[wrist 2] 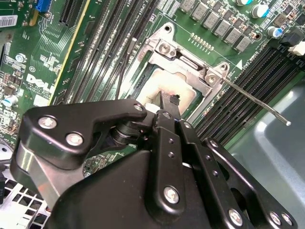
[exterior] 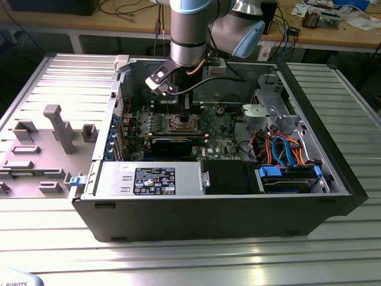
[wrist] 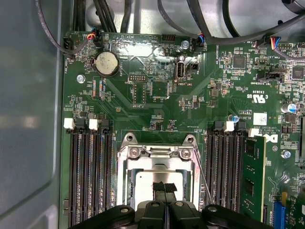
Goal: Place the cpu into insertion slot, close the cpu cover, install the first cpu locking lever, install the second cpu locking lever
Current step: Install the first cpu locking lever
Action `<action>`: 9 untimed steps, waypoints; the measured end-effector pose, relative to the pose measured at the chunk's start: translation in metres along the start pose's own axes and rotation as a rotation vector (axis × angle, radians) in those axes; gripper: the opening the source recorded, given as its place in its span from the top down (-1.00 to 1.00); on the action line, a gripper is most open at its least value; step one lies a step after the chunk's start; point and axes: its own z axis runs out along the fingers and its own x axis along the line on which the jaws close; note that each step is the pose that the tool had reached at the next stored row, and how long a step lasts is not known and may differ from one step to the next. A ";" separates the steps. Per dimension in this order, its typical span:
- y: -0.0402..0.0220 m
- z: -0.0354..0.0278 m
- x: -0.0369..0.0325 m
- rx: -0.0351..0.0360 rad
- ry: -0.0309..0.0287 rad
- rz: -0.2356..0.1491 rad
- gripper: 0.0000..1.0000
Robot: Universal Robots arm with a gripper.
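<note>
Fingertips [wrist: 159, 187] of the one gripper [wrist: 165, 189] are pressed together with nothing between them, just over the one cpu [wrist: 145, 177]. We see it seated in the insertion slot [wrist: 126, 142] mid-board, with the single cpu cover [wrist: 159, 163] flat around it. Two thin lever rods jut free. Memory slots [wrist: 90, 171] flank the socket on the green board [wrist: 143, 102], inside an open computer case [exterior: 238, 220] on a ribbed metal table [exterior: 178, 256].

This looks like a robotics lab or electronics workshop. An opened desktop computer case [exterior: 226, 217] sits on a ribbed metal table [exterior: 178, 256], and the wooden workbench [exterior: 59, 25] behind carries loose cables [exterior: 122, 8].
</note>
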 end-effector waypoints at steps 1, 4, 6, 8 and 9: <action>0.0001 0.0000 0.0000 0.0000 0.0000 0.000 0.79; 0.0008 0.0000 0.0000 0.0000 0.0000 0.000 0.79; 0.0010 0.0000 0.0000 0.0000 0.0000 0.000 0.79; 0.0012 -0.0003 0.0001 0.0000 0.0000 0.000 0.79; 0.0012 -0.0006 0.0000 -0.0001 0.0001 0.000 0.79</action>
